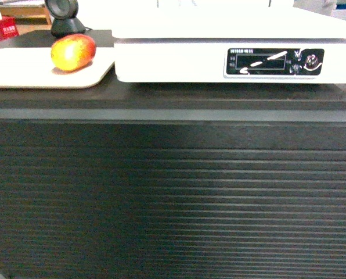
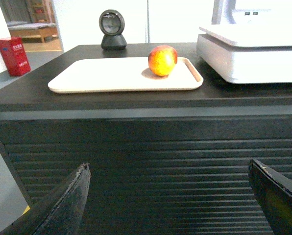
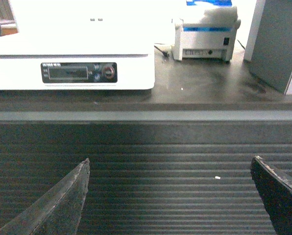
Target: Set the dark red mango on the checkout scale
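The dark red mango (image 1: pixel 73 52) (image 2: pixel 162 60), red-orange with a yellow patch, lies on a flat beige tray (image 1: pixel 22 74) (image 2: pixel 102 76) on top of the black checkout counter (image 1: pixel 173 192) (image 2: pixel 136 147) (image 3: pixel 151 166). Right of the tray stands the white scale (image 1: pixel 231 43) (image 2: pixel 254 54) (image 3: pixel 72 49) with its black display panel. My left gripper (image 2: pixel 168 166) is open and empty, low in front of the ribbed counter panel, well below the mango. My right gripper (image 3: pixel 169 164) is likewise open and empty below the scale. Neither gripper shows in the head view.
A black round scanner (image 1: pixel 65 17) (image 2: pixel 112 29) stands behind the tray. A red box (image 1: pixel 2 28) (image 2: pixel 13 56) sits at the far left. A white printer (image 3: pixel 205 34) and a grey box (image 3: pixel 278 44) stand right of the scale.
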